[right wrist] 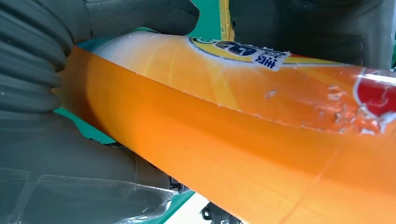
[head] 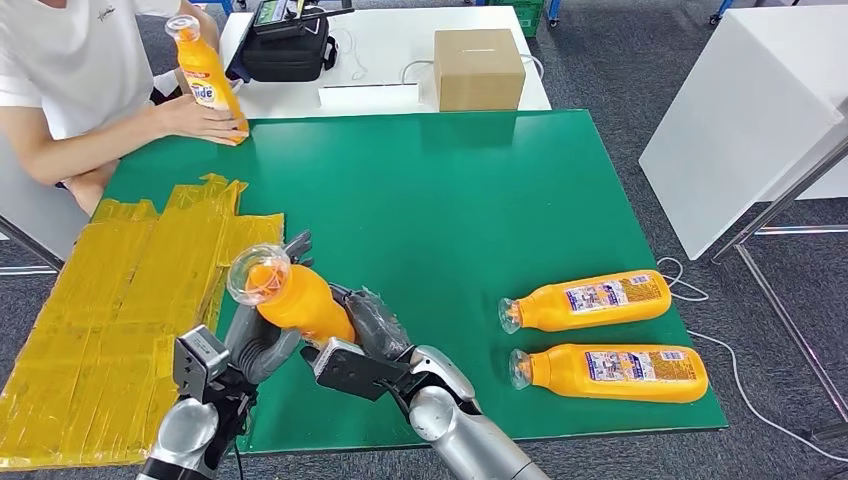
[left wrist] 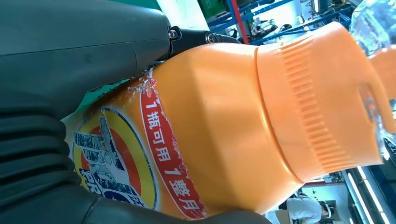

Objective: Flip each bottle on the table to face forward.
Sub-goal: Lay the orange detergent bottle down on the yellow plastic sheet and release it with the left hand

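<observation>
A: We hold the orange detergent bottle (head: 298, 300) in our right hand, the left open around it, above the near edge of the green table (head: 450, 200), clear cap toward us. We should turn it slowly, so the label side faces forward, keeping one hand firm while the other regrips.

B: Agreed. Our left hand (head: 262, 335) is open at the upper body from the left, fingers stretched out behind it; our right hand (head: 372, 330) clasps the lower body. Only the right is grasping the bottle; the left is open.

A: Two more bottles (head: 585, 300) lie on their sides to the right, back labels up.
</observation>
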`<state>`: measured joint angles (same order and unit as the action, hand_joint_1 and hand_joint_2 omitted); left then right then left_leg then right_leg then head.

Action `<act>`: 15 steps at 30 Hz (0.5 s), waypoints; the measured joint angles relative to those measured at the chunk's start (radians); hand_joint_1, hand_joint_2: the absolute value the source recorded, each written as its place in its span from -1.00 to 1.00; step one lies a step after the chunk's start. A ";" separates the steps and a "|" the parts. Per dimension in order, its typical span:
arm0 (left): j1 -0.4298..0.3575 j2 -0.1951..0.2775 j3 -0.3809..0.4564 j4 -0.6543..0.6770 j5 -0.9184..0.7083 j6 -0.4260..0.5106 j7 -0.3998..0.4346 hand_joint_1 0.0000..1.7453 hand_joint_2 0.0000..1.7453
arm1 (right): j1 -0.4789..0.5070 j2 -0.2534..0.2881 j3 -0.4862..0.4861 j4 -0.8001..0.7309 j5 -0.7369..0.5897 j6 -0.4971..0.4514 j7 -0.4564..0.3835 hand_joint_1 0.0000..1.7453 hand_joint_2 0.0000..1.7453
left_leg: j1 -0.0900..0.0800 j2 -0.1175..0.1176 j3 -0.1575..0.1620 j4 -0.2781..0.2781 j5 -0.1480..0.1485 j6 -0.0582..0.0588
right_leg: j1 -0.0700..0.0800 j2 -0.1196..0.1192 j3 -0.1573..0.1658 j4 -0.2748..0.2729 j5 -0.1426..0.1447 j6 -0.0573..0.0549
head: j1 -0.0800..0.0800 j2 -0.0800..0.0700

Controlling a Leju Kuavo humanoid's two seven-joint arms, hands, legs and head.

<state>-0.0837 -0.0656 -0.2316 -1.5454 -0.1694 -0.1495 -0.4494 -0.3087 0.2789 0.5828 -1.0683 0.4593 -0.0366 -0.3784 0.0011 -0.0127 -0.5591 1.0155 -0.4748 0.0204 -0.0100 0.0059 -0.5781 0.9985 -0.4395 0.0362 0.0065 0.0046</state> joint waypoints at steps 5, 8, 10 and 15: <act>0.004 0.000 0.000 -0.004 0.000 0.001 0.000 -1.00 1.00 | 0.000 0.000 0.000 -0.001 0.000 0.000 0.000 1.00 1.00 | 0.000 0.000 0.000 0.000 0.000 0.000 | 0.000 0.000 0.000 0.000 0.000 0.000 | 0.000 0.000; 0.005 0.000 0.000 -0.005 -0.005 0.004 -0.001 -1.00 1.00 | 0.000 0.000 -0.001 -0.001 0.000 0.000 0.000 1.00 1.00 | 0.000 0.000 0.000 0.000 0.000 0.000 | 0.000 0.000 0.000 0.000 0.000 0.000 | 0.000 0.000; 0.006 -0.001 0.000 -0.005 -0.021 0.015 -0.004 -1.00 1.00 | 0.000 0.000 -0.002 -0.001 0.000 0.000 0.000 1.00 1.00 | 0.000 0.000 0.000 0.000 0.000 0.000 | 0.000 0.000 0.000 0.000 0.000 0.000 | 0.000 0.000; 0.008 -0.004 0.000 -0.009 -0.064 0.041 -0.008 0.04 1.00 | 0.000 0.000 -0.004 -0.001 0.000 0.000 0.002 1.00 1.00 | 0.000 0.000 0.000 0.000 0.000 0.000 | 0.000 0.000 0.000 0.000 0.000 0.000 | 0.000 0.000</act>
<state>-0.0757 -0.0697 -0.2316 -1.5544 -0.2337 -0.1081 -0.4570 -0.3086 0.2789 0.5791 -1.0697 0.4595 -0.0366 -0.3761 0.0011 -0.0127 -0.5591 1.0155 -0.4748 0.0204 -0.0100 0.0059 -0.5781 0.9984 -0.4395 0.0362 0.0065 0.0046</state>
